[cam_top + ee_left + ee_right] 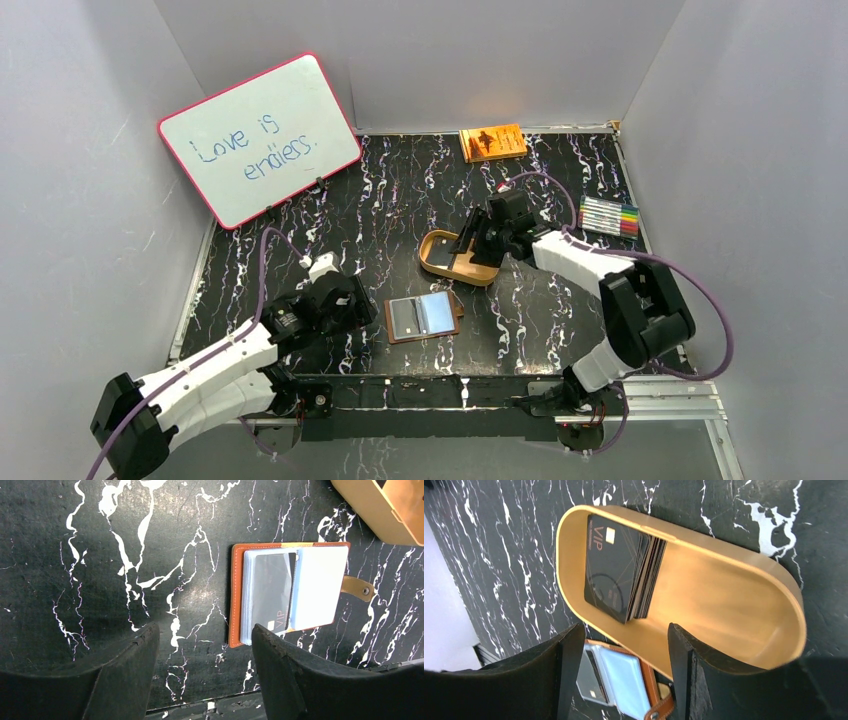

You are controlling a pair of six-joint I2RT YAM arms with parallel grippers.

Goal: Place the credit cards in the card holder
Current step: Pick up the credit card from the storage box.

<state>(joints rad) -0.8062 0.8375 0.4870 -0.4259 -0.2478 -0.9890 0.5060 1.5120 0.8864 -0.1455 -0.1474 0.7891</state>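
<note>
The brown card holder (pixel 424 316) lies open on the black marble table. A dark VIP credit card (pixel 272 597) sits in its clear left sleeve, and a pale sleeve (pixel 320 587) covers the right half. A stack of dark credit cards (pixel 621 567) leans in the left end of the tan oval tray (pixel 734 550). My left gripper (pixel 204 630) is open just left of the holder with nothing between its fingers. My right gripper (pixel 624 630) hangs open above the tray's near rim, empty, with the card holder (pixel 624 680) visible below it.
A whiteboard (pixel 258 138) leans on the back left wall. An orange book (pixel 492 141) lies at the back edge. A pack of coloured markers (pixel 608 215) lies at the right. The tray (pixel 450 262) stands just behind the holder.
</note>
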